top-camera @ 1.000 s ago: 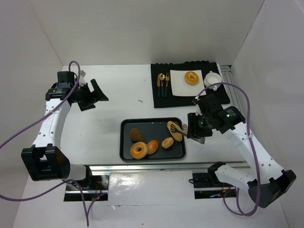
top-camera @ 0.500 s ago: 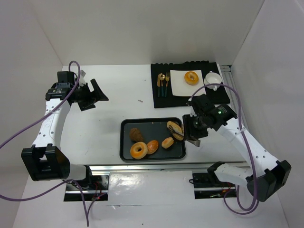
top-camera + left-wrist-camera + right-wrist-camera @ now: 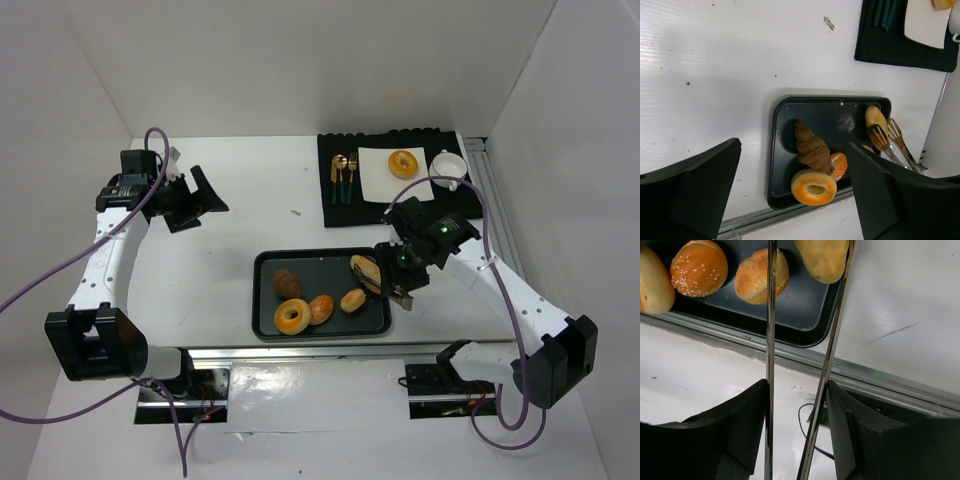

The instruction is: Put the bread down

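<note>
A black tray point(image 3: 268, 300) holds a brown croissant point(image 3: 287, 283), a bagel point(image 3: 293, 317), a sesame bun point(image 3: 321, 308), a small roll point(image 3: 352, 300) and a long pale roll point(image 3: 364, 270). My right gripper point(image 3: 398, 275) is shut on metal tongs point(image 3: 770, 315), whose two arms straddle the long roll point(image 3: 823, 257) at the tray's right end. The tong tips are cut off in the right wrist view. Another bagel point(image 3: 404, 163) lies on a white plate point(image 3: 378, 180). My left gripper point(image 3: 197, 197) is open and empty at the far left, well away from the tray.
A black mat point(image 3: 335, 210) at the back right carries the plate, cutlery point(image 3: 344, 176) and a white cup point(image 3: 449, 166). The tray's near rim point(image 3: 805, 336) lies close to the table's front edge and a metal rail point(image 3: 880, 377).
My right arm has moved left with the tongs, which were already over the long roll. The left arm has not moved.
</note>
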Motion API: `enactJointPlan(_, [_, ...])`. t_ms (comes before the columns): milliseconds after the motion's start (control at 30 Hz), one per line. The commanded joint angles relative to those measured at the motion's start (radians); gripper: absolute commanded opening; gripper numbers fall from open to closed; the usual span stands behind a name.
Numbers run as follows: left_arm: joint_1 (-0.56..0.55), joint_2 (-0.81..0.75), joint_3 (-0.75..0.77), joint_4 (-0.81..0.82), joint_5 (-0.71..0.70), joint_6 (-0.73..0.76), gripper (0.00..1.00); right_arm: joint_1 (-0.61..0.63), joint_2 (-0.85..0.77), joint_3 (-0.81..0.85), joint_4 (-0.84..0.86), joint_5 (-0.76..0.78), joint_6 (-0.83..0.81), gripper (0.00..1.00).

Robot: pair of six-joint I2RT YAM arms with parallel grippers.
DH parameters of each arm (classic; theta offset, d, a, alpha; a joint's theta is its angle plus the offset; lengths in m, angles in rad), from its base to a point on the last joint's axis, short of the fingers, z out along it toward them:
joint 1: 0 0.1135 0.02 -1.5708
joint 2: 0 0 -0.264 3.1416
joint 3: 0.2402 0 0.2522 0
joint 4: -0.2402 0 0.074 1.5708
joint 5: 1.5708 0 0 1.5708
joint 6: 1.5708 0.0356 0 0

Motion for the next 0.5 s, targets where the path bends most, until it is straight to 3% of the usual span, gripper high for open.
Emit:
enactJointPlan(0, [0.006, -0.003, -0.004, 0.029, 0.020, -0.011, 1.00, 0.010, 0.013, 0.006, 0.065, 0.020, -0.027, 0.57])
enactJointPlan(67, [0.006, -0.003, -0.004, 0.029, 0.020, -0.011, 1.00, 0.010, 0.023, 0.006, 0.065, 0.020, -0.028, 0.57])
enactJointPlan(233, [0.006, -0.003, -0.004, 0.029, 0.011, -0.011, 1.00, 0.010, 0.033, 0.108, 0.045, 0.039, -0.048, 0.41])
enactJointPlan(467, [0.006, -0.003, 0.005, 0.029, 0.011, -0.011, 1.00, 0.010, 0.053, 0.332, 0.002, 0.157, -0.067, 0.40])
